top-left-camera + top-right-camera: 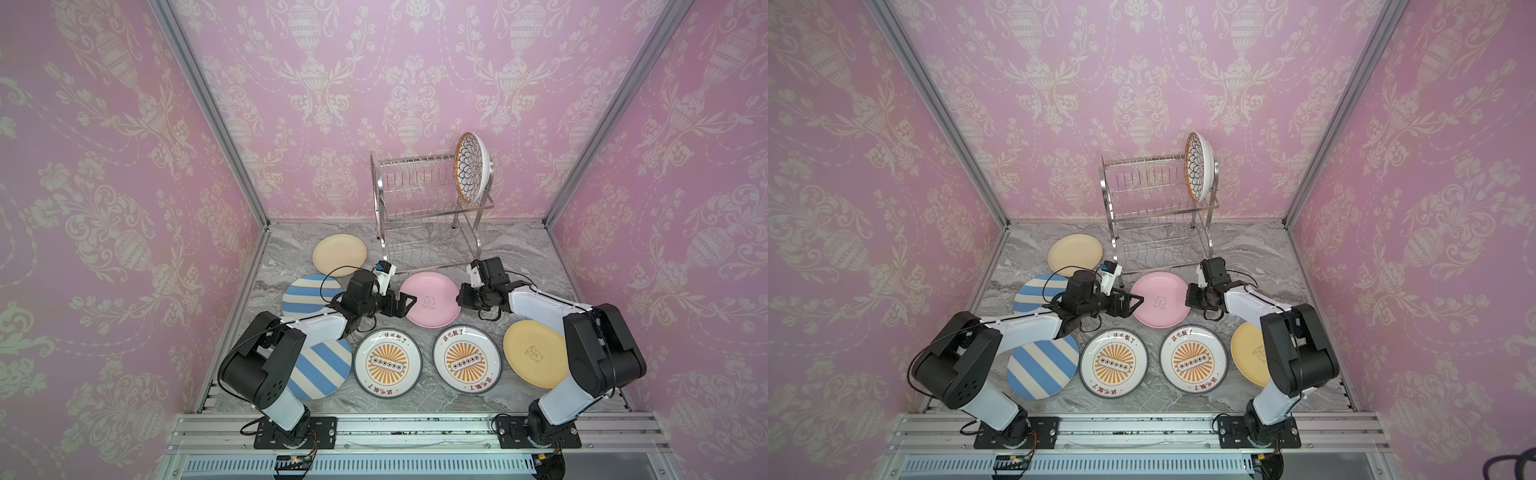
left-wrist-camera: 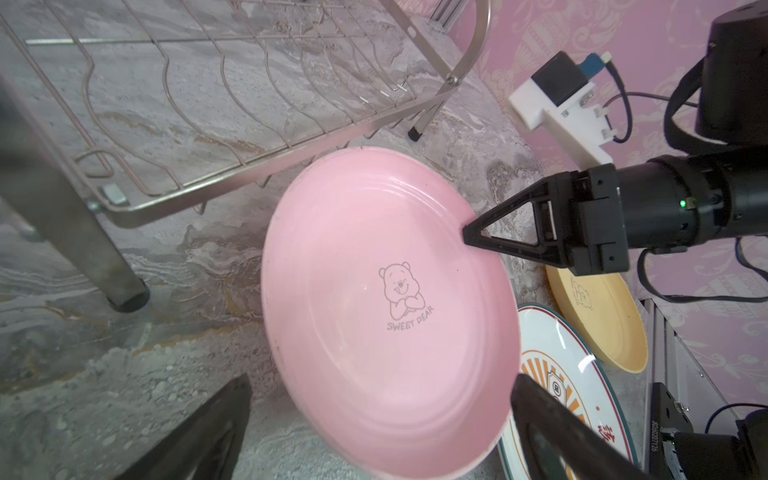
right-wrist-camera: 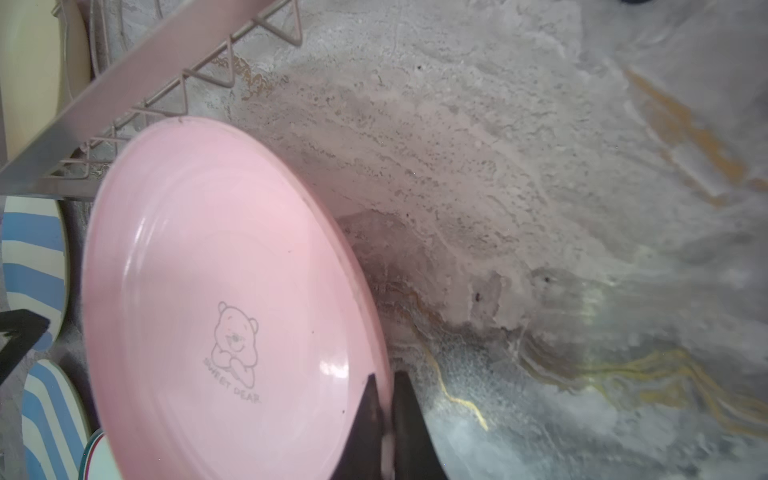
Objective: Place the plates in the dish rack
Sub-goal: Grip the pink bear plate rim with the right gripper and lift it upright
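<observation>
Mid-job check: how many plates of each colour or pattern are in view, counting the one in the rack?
Cream-yellow plates: 2
Blue-striped plates: 2
Sunburst plates: 2
Pink plate: 1
Petal-patterned plate: 1
Total: 8

Bright, even light; close foreground blurs in wrist views.

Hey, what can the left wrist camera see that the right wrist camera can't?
Left wrist alone: a sunburst plate and a bear-print yellow plate. Right wrist alone: two blue-striped plates. Both: the right hand shut on the pink plate at its rim, the dish rack, the marble table.
</observation>
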You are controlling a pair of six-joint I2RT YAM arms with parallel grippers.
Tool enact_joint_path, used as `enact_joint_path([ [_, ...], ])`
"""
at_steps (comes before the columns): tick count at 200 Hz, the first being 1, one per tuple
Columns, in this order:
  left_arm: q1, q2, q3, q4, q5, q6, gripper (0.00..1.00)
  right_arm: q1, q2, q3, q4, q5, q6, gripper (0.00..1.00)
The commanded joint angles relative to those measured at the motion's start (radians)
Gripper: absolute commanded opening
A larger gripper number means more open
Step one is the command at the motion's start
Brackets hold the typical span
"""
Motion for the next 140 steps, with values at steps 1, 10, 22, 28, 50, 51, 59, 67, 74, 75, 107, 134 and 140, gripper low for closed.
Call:
enact_joint_path([
  [1,-0.008,-0.062,0.039,-0.080,-0.032,0.063,0.99,0.009,-0.076,0.055,-0.095,0.066,-0.036,0.04],
  [10,-0.008,-0.081,0.051,-0.107,-0.040,0.076,0.99,0.013,-0.095,0.072,-0.139,0.082,-0.051,0.04],
  [22,-0.008,-0.107,0.061,-0.136,-0.053,0.087,0.99,0.019,-0.123,0.089,-0.195,0.104,-0.075,0.04],
  [28,-0.007,-0.120,0.062,-0.147,-0.055,0.094,0.99,0.023,-0.138,0.096,-0.223,0.111,-0.085,0.04],
  [50,-0.006,-0.164,0.073,-0.212,-0.080,0.123,0.99,0.029,-0.191,0.131,-0.351,0.162,-0.128,0.03],
  [51,-0.005,-0.165,0.074,-0.216,-0.083,0.125,0.99,0.030,-0.195,0.131,-0.357,0.165,-0.130,0.04],
  [59,-0.005,-0.179,0.075,-0.231,-0.093,0.135,0.99,0.035,-0.218,0.140,-0.401,0.196,-0.145,0.03],
  [67,-0.004,-0.188,0.076,-0.239,-0.099,0.144,0.99,0.040,-0.242,0.148,-0.446,0.227,-0.158,0.03],
  [74,-0.003,-0.193,0.075,-0.235,-0.098,0.144,0.99,0.046,-0.262,0.152,-0.478,0.262,-0.167,0.03],
  [75,-0.002,-0.193,0.075,-0.234,-0.097,0.143,0.99,0.047,-0.265,0.152,-0.483,0.269,-0.169,0.03],
  [107,0.015,-0.198,0.095,-0.245,-0.098,0.153,0.99,0.081,-0.346,0.188,-0.590,0.428,-0.216,0.01],
  [134,0.062,-0.212,0.146,-0.263,-0.091,0.173,0.99,0.084,-0.395,0.314,-0.669,0.515,-0.255,0.00],
  [140,0.074,-0.219,0.156,-0.269,-0.091,0.178,0.99,0.085,-0.403,0.345,-0.691,0.536,-0.264,0.00],
])
